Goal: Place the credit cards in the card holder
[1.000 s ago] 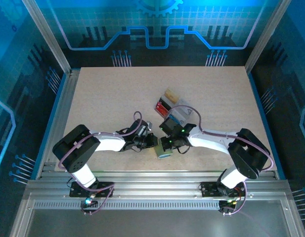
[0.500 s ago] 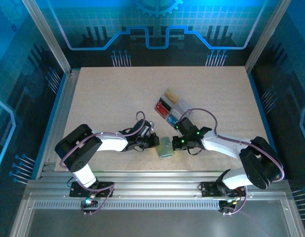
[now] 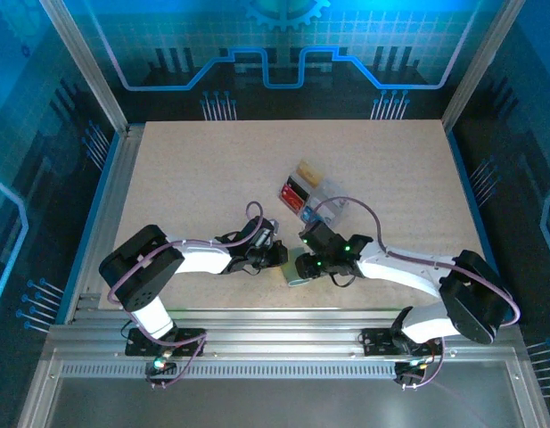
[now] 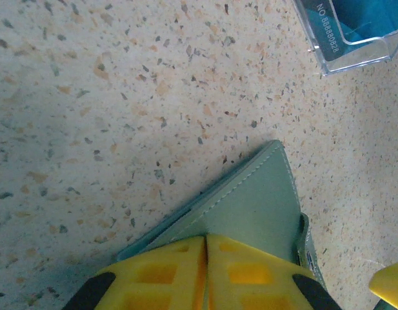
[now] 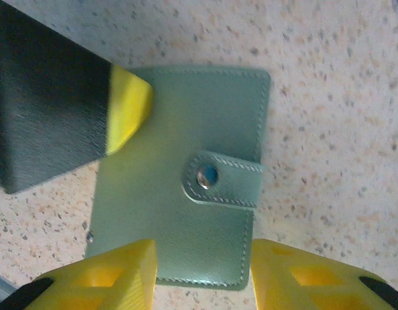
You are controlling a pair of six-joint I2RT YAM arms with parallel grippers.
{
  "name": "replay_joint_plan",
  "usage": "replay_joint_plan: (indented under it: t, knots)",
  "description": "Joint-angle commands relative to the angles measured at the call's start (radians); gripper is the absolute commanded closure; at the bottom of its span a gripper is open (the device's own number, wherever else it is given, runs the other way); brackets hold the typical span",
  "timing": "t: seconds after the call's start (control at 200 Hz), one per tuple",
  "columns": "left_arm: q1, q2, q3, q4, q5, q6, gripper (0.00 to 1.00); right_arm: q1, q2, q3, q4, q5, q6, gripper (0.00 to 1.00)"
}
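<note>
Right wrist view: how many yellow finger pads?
3. Two, the right gripper's own, flank the card holder at the bottom edge; one, the left gripper's, sits on its upper-left corner.

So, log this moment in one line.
left hand shut, on card holder | right hand open above it | snap tab closed

light: bright, even from above | shadows: soft | right wrist: near fingers [image 5: 121, 278] slightly blurred

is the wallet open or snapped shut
Shut. The wallet lies folded flat, and its snap tab is wrapped over the front and looks fastened.
</note>
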Motion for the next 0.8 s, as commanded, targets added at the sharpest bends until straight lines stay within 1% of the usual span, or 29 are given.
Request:
replay_joint_plan:
  t: [0.0,0.085,0.185,0.235,0.47,0.61,0.795]
  knots:
    - [-0.01,0.107,-0.055,-0.234,-0.121,-0.007,0.89,0.031,0.055,0.053,-0.028,0.085,-0.036,0.55]
    - [-0.009,0.106,-0.056,-0.233,-0.12,-0.007,0.89,0.039,0.107,0.085,-0.04,0.125,-0.044,0.55]
    - [-0.01,0.106,-0.061,-0.228,-0.121,-0.008,0.89,0.051,0.15,0.116,-0.041,0.157,-0.058,0.59]
    - [-0.01,0.106,-0.062,-0.225,-0.121,-0.008,0.89,0.054,0.164,0.125,-0.038,0.161,-0.064,0.61]
    - [-0.01,0.109,-0.06,-0.224,-0.12,-0.005,0.89,0.063,0.225,0.18,-0.044,0.198,-0.071,0.63]
    - [-0.01,0.106,-0.064,-0.221,-0.121,-0.006,0.89,0.067,0.264,0.193,-0.045,0.206,-0.068,0.69]
    - [-0.01,0.106,-0.068,-0.219,-0.122,-0.006,0.89,0.078,0.276,0.191,-0.06,0.215,-0.061,0.68]
